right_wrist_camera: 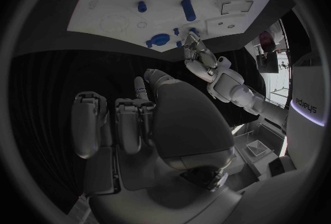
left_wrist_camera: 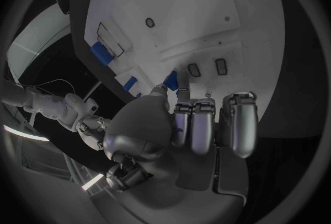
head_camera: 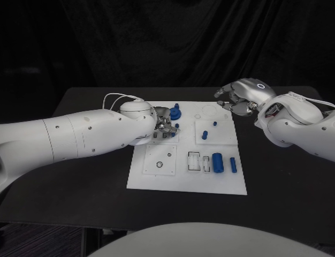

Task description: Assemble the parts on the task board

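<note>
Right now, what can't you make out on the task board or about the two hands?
- Head view: the left hand covers part of the task board; whether it pinches a blue part is unclear.
- Left wrist view: the fingers hide their own tips.
- Head view: the right hand is curled; its palm is hidden.

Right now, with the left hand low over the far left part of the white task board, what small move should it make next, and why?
Probably a small descent to close on the small blue part. The left hand hovers at the white task board, its fingers apart and seemingly holding nothing, though that is hard to tell. The right hand hangs off the far edge, curled and empty.
</note>
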You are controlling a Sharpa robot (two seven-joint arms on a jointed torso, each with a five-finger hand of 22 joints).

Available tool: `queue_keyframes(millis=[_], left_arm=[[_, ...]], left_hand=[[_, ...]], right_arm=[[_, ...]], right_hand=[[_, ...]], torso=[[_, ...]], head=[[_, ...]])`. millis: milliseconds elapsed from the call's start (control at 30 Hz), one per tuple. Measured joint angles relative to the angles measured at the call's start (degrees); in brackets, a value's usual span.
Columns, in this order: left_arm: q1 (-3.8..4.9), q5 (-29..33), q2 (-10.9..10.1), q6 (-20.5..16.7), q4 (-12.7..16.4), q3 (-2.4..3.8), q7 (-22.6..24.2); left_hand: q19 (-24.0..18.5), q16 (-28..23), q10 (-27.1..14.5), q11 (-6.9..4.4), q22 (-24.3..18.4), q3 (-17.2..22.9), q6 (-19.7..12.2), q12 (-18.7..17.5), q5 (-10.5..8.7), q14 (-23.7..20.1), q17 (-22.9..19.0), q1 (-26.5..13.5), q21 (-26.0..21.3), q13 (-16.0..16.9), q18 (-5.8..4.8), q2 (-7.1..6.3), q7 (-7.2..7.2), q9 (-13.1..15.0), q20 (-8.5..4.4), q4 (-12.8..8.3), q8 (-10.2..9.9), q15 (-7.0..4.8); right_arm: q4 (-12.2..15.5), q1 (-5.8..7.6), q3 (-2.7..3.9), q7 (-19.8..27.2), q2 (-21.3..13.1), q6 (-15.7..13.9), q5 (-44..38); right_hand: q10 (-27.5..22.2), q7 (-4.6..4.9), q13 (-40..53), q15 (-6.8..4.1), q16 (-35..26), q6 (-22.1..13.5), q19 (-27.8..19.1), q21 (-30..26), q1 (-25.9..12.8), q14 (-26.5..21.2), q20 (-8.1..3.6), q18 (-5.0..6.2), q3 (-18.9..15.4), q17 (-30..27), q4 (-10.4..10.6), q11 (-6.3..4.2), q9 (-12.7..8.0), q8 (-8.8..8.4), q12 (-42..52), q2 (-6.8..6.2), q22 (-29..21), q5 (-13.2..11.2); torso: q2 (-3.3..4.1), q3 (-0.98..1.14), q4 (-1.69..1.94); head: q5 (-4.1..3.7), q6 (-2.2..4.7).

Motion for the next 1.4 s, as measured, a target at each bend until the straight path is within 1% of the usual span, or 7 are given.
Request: queue_keyframes(millis=[367,600,700,833,933,1133,1400], left_arm=[[-0.04,0.0,0.1,0.5,0.0,0.01,0.0],[-0.05,0.0,0.1,0.7,-0.1,0.02,0.1],[-0.05,0.0,0.1,0.7,-0.1,0.03,0.1],[-0.05,0.0,0.1,0.8,-0.1,0.03,0.2],[-0.05,0.0,0.0,0.8,-0.1,0.03,0.2],[-0.1,0.0,-0.3,0.8,-0.1,0.02,0.3],[-0.12,0.0,-1.1,0.4,0.5,0.0,1.0]], left_hand=[[0.0,0.0,-0.1,0.09,0.0,2.3,0.1,0.0,1.53,0.0,0.0,0.6,-0.2,0.0,0.0,-0.58,-0.13,0.4,0.0,-0.4,-1.3,0.0],[0.0,0.0,-0.1,0.1,0.0,5.2,0.4,0.0,2.94,0.0,0.0,0.9,-0.6,-0.1,0.0,-1.98,0.01,1.0,0.0,-0.6,-2.4,0.0],[0.0,0.0,-0.1,0.11,0.0,6.3,0.4,0.0,2.94,0.0,0.0,0.6,-0.6,-0.1,0.0,-2.21,0.01,1.2,0.0,-0.6,-2.8,0.0],[0.0,0.0,-0.1,0.1,0.0,8.6,0.4,-0.1,3.22,0.0,0.0,0.3,-0.6,-0.1,0.0,-3.23,0.02,1.8,0.0,-0.6,-3.4,0.0],[0.0,0.0,-0.1,0.1,0.0,11.5,0.6,-0.1,3.44,0.0,0.0,-0.1,-0.7,-0.1,0.0,-4.32,0.22,2.4,0.0,-0.6,-3.9,0.0],[0.0,0.0,-0.1,0.1,0.0,19.6,1.1,-0.1,4.05,0.0,0.0,-2.5,-1.1,-0.1,0.0,-7.86,0.12,4.4,0.0,-0.7,-4.9,0.0],[-0.1,0.0,-0.1,0.1,0.0,28.8,1.5,-0.1,4.88,0.0,0.0,-4.6,-1.1,-0.1,0.01,-10.82,0.17,6.7,0.14,-2.8,-5.6,0.0]], right_arm=[[-0.3,-0.35,0.0,0.0,0.2,0.2,0.0],[-0.4,-0.56,0.0,0.0,0.3,0.4,0.0],[-0.5,-0.63,0.0,0.0,0.3,0.4,0.0],[-0.6,-0.72,0.0,0.0,0.4,0.5,0.0],[-0.7,-0.8,0.0,0.0,0.4,0.5,0.0],[-0.8,-0.9,0.0,-0.1,0.4,0.7,0.0],[-0.8,-0.96,0.0,-0.1,0.4,0.9,0.0]], right_hand=[[0.0,0.0,0.0,0.0,0.0,0.0,0.0,0.0,0.0,0.0,0.0,0.0,0.2,0.0,0.2,0.0,0.0,0.0,0.0,0.0,0.0,0.0],[0.0,0.0,0.0,0.0,0.0,0.0,0.0,0.0,0.0,0.0,0.0,0.0,0.2,0.0,0.2,0.0,0.0,0.0,0.0,0.0,0.0,0.0],[0.0,0.0,0.0,0.0,0.0,0.0,0.0,0.0,0.0,0.0,0.0,0.0,0.2,0.0,0.2,0.0,0.0,0.0,0.0,0.0,0.0,0.0],[0.0,0.0,0.0,0.0,0.0,0.0,0.0,-0.3,0.0,0.0,0.0,0.0,0.3,0.0,0.0,0.0,0.0,0.0,0.0,0.0,0.0,0.2],[0.0,0.0,0.0,0.0,0.0,0.0,0.0,-0.3,0.0,0.0,0.0,0.0,0.3,0.0,0.0,0.0,0.0,0.0,0.0,0.0,0.0,0.2],[0.0,0.0,0.0,0.0,0.0,0.0,0.0,-0.3,0.0,0.0,0.0,0.0,0.3,0.0,0.0,0.0,0.0,0.0,0.0,0.0,0.0,0.2],[0.0,0.0,0.0,0.0,0.0,0.0,0.0,-0.7,0.0,0.0,0.0,0.0,0.3,0.0,0.0,0.0,-0.1,0.0,0.0,0.0,0.0,0.2]], torso=[[0.0,0.03,0.0],[0.02,0.05,0.02],[0.03,0.05,0.03],[0.03,0.06,0.05],[0.01,0.07,0.05],[-0.03,0.09,0.07],[-0.05,0.09,0.07]], head=[[0.05,0.0],[0.08,0.0],[0.24,0.0],[0.33,0.0],[0.31,0.0],[0.09,0.0],[0.25,0.0]])
